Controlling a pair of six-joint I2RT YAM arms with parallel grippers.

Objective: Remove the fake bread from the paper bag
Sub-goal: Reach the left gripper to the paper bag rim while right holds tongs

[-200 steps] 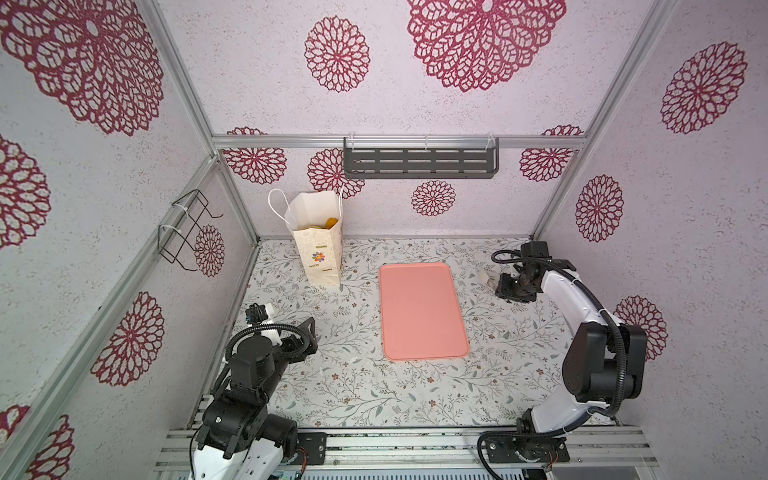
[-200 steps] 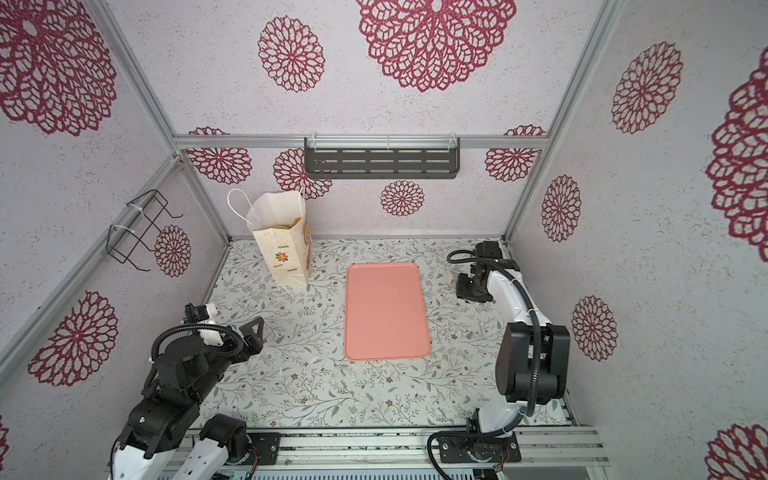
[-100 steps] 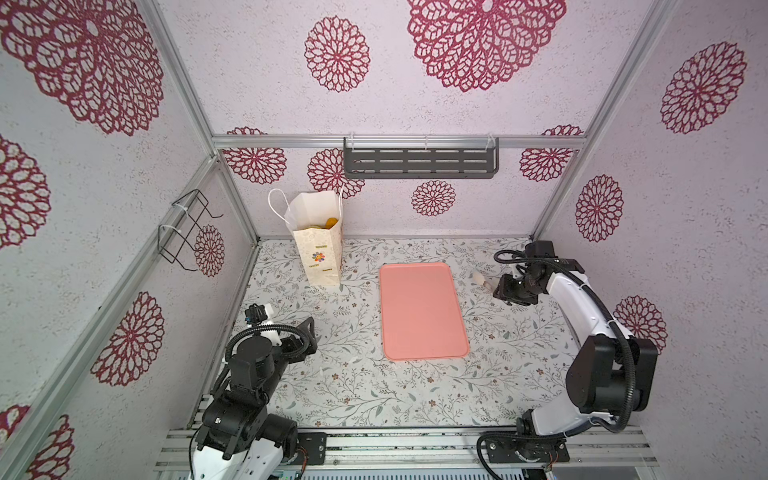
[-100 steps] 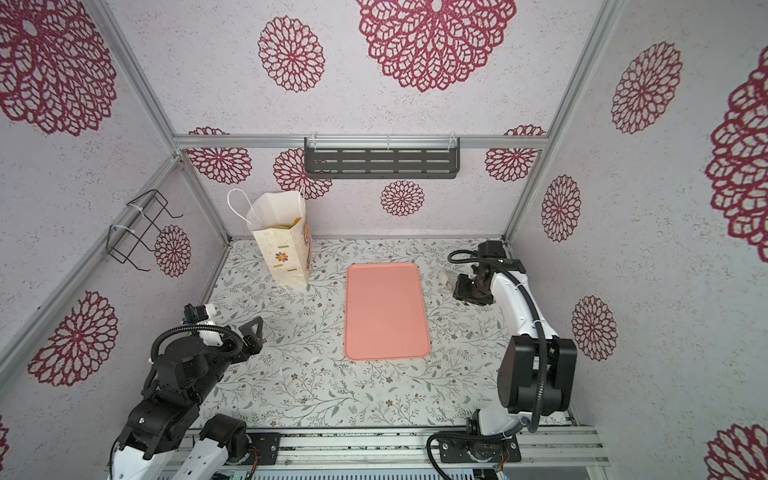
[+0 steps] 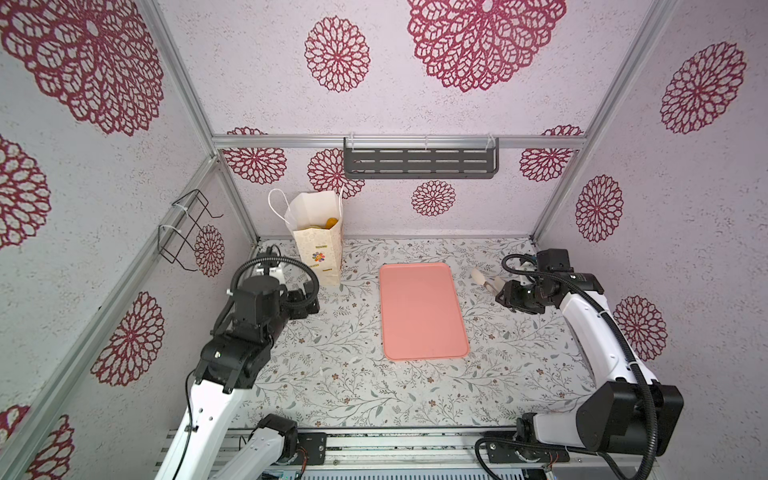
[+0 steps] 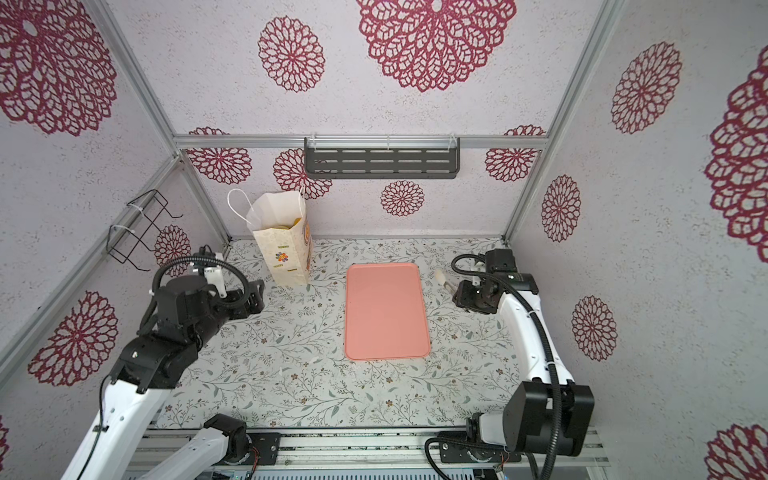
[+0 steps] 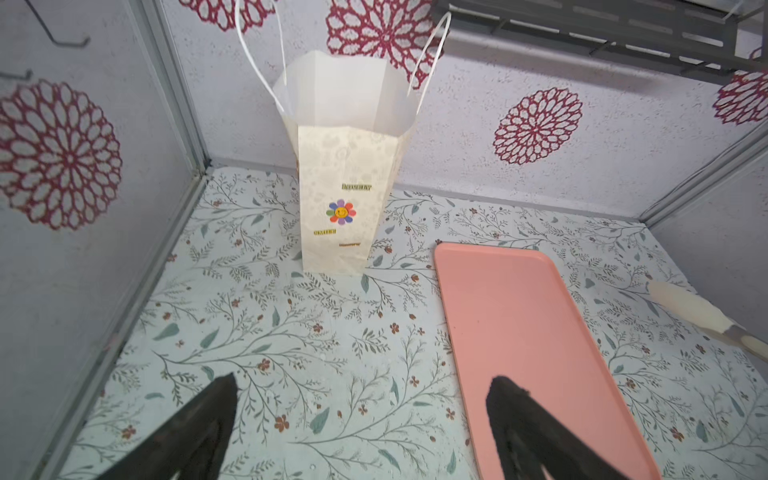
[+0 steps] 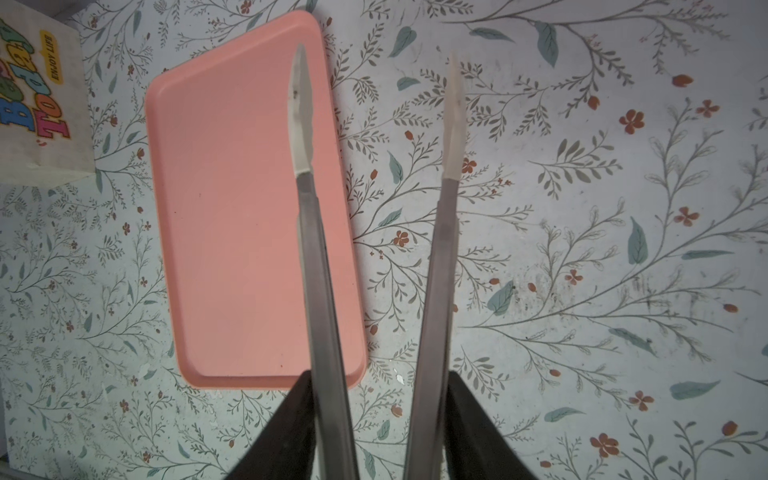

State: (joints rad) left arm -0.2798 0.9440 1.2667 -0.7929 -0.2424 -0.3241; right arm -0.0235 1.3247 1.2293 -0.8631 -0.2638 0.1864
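Observation:
The paper bag (image 5: 320,253) (image 6: 286,257) (image 7: 345,199) stands upright and open at the back left. A bit of golden-orange fake bread (image 5: 330,223) (image 6: 296,223) shows inside it. My left gripper (image 5: 306,298) (image 6: 251,297) (image 7: 361,382) hangs open and empty in front of the bag. My right gripper (image 5: 509,296) (image 6: 465,296) (image 8: 380,376) is shut on metal tongs (image 5: 484,280) (image 6: 442,279) (image 8: 307,208) with white tips. The tong arms are spread with nothing between them, just right of the tray.
A flat pink tray (image 5: 419,316) (image 6: 386,316) (image 7: 519,332) (image 8: 232,208) lies empty in the middle of the floral table. A dark grey shelf (image 5: 419,162) hangs on the back wall. A wire rack (image 5: 187,228) sticks out from the left wall.
My left arm has risen and reached forward toward the paper bag. The right gripper has shifted slightly, and the tong arms have spread a little wider.

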